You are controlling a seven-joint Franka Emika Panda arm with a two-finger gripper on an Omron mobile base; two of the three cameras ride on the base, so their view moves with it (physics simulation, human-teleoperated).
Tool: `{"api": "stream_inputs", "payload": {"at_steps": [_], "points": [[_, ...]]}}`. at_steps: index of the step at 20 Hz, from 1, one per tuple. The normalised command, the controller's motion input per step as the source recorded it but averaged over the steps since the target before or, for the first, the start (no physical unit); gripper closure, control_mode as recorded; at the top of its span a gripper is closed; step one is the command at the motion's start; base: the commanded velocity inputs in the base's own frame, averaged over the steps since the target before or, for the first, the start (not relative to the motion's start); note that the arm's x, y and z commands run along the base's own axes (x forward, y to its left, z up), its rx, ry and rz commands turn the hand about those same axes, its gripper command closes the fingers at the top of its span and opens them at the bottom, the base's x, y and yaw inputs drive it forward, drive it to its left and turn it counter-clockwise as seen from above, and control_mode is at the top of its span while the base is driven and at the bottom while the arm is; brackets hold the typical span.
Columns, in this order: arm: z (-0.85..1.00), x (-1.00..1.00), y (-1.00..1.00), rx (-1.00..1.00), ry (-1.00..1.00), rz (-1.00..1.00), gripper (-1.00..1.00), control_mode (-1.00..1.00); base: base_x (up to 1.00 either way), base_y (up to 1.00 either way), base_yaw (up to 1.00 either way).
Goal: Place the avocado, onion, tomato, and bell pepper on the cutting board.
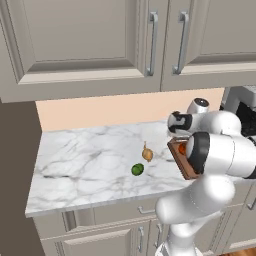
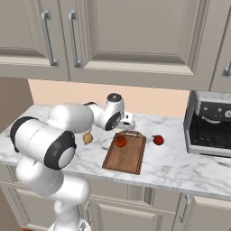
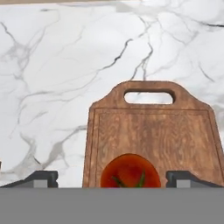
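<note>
The tomato (image 3: 130,171) lies on the reddish-brown cutting board (image 3: 153,131), near the end with the handle slot, also seen as a red ball (image 2: 120,141) in the right base view. My gripper (image 3: 113,179) hangs open just above it, and its fingertips (image 3: 41,178) stand much wider apart than the fruit. The onion (image 1: 147,153) and the dark-green avocado (image 1: 137,169) rest on the marble counter to the left of the board (image 1: 181,162). A small red bell pepper (image 2: 158,140) lies on the counter just right of the board (image 2: 128,158).
A grey coffee machine (image 2: 210,124) stands at the counter's right end. Wall cabinets (image 2: 135,36) hang above the counter. My own arm (image 1: 215,155) covers much of the board in the left base view. The counter's front edge (image 2: 171,185) runs close in front of the board.
</note>
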Motion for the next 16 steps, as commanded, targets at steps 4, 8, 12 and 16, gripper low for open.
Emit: {"api": "stream_inputs", "payload": {"at_steps": [4, 8, 12, 16], "points": [[0.07, -0.15, 0.65, 0.06, -0.05, 0.07, -1.00, -1.00, 0.00, 0.00, 0.00], [0.01, -0.14, 0.82, 0.02, -0.04, 0.06, -1.00, -1.00, 0.00, 0.00, 0.00], [0.00, -0.15, 0.97, -0.01, -0.05, 0.04, -1.00, -1.00, 0.00, 0.00, 0.00], [-0.03, -0.05, 0.93, -0.01, -0.06, 0.01, -1.00, -1.00, 0.00, 0.00, 0.00]]}}
